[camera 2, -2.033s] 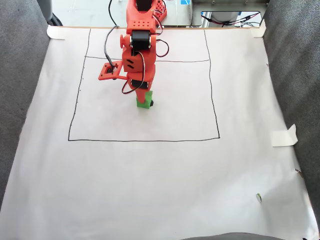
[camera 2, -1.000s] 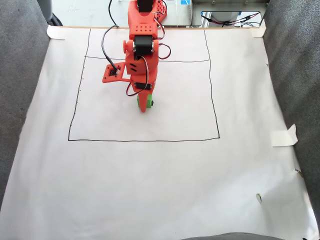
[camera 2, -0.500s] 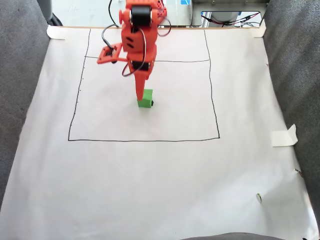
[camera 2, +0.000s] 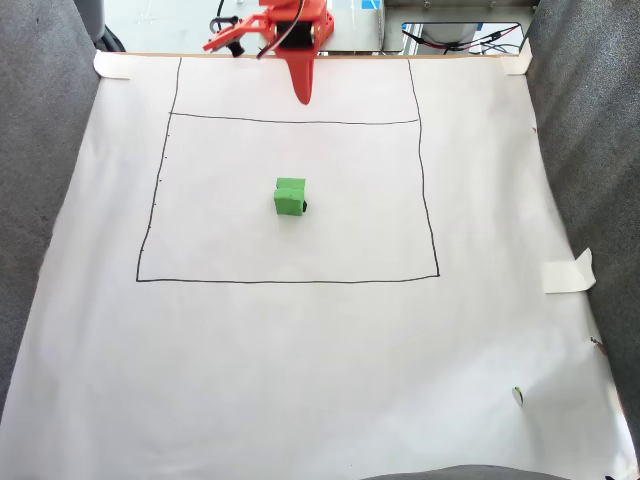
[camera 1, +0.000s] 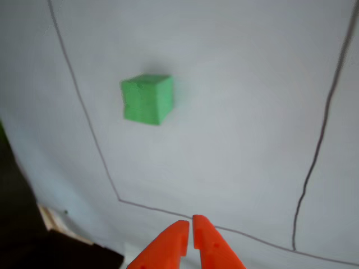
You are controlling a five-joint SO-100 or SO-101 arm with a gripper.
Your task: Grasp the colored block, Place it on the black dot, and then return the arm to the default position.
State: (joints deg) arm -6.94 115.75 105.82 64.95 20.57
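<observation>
The green block [camera 2: 290, 197] sits on the paper over the black dot [camera 2: 304, 206], the hand [camera 2: 302, 98] closed, empty and well clear near the top line; misplacement risk is minimal.

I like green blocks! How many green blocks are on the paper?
1. The green block sits alone near the middle of the drawn rectangle on the white paper, well away from the closed orange gripper at the top in the fixed view. Nothing seems to be hiding another.

matt green block [camera 2: 290, 197], white paper [camera 2: 300, 360]
</observation>
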